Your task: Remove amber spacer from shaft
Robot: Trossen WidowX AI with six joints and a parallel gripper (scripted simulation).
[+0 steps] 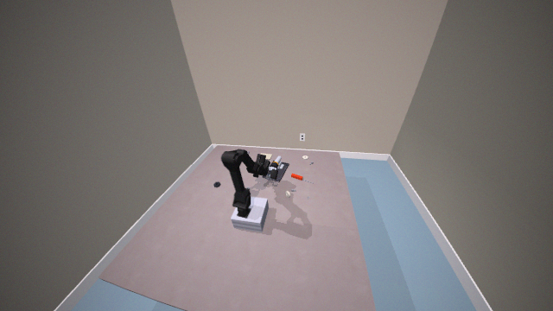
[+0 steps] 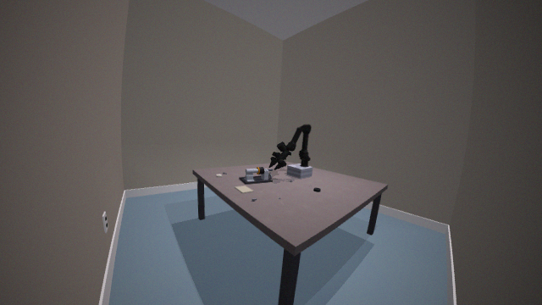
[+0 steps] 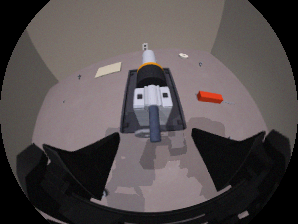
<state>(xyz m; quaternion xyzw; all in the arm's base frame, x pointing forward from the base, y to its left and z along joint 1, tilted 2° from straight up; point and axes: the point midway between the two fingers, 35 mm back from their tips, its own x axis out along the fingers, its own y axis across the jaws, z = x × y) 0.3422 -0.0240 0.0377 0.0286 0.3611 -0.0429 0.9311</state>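
Note:
The grey shaft sticks out of the near pale support block toward my gripper. The amber spacer is on the shaft line, against the big pale housing at the far end. Black spacers fill the stretch between the amber one and the near block; I cannot tell how many. My gripper is open and empty, with its fingertips apart on either side of the shaft's near end in the wrist view. No spacer is seen on the table.
The fixture stands on a dark base tray. A red-handled screwdriver lies to its right. A cream pad lies at the far left. A dark disc and several small parts are scattered around.

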